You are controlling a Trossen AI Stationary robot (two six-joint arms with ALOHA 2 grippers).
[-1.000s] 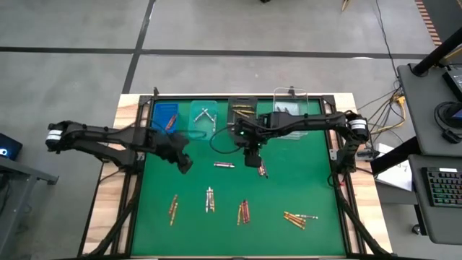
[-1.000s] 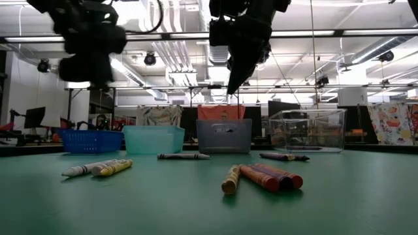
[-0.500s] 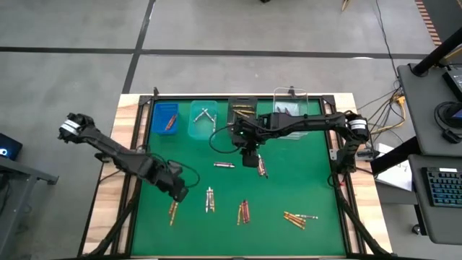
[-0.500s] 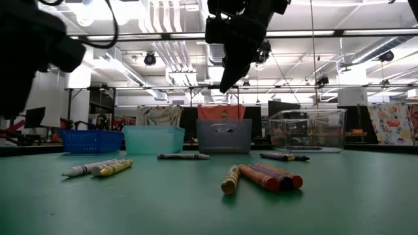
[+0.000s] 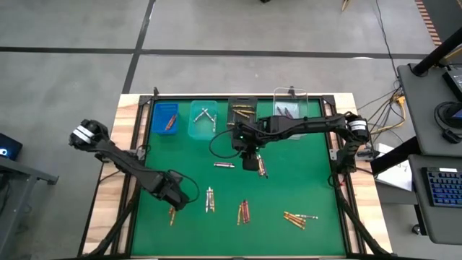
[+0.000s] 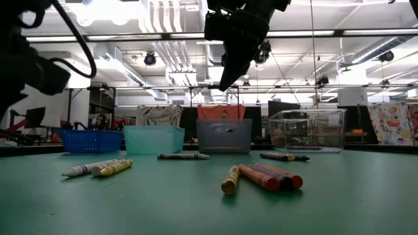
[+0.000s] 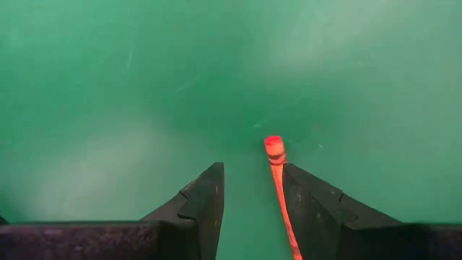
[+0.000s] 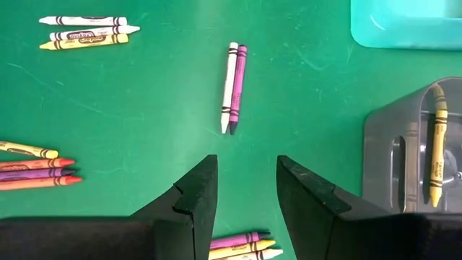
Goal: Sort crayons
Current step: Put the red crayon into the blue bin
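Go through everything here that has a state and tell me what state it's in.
left gripper: low over the mat, jaws open around a red crayon.
right gripper: raised, jaws open, empty.
blue bin: holds red crayons.
teal bin: holds pale crayons.
grey bin: holds yellow crayons.

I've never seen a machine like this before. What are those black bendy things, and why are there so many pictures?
They are two robot arms at a green table, and each picture comes from a different camera. One looks down from above, one sits low on the table, and one rides on each arm's wrist. Crayons lie in little groups on the table, with four small bins along the far edge. The left gripper is open, low over a red crayon between its fingers. The right gripper hangs open higher up, holding nothing.
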